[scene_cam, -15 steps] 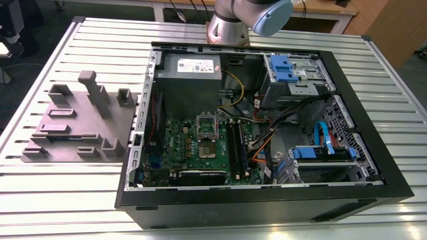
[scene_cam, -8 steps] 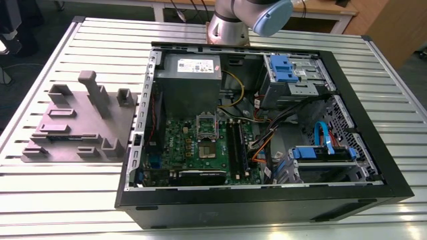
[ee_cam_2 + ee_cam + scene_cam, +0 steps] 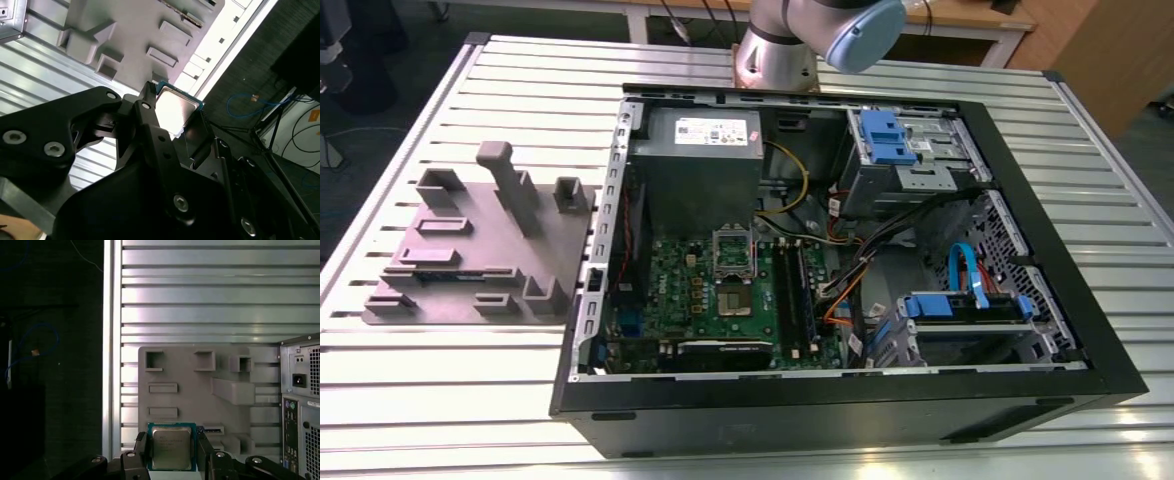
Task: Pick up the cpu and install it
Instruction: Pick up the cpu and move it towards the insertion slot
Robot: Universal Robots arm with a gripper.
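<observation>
one gripper (image 3: 171, 456): fingers (image 3: 142, 450) clamped on cpu (image 3: 171, 447) edges
cpu: silvery top showing, seen against tray (image 3: 190, 390)
case (image 3: 854, 415): open, exterior view's centre

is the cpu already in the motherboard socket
No, in the first wrist view the gripper is shut on the cpu, with the grey fixture plate behind it.

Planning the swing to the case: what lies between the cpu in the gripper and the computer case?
In the first wrist view, the grey fixture plate with its raised blocks lies between the cpu and the computer case.
</observation>
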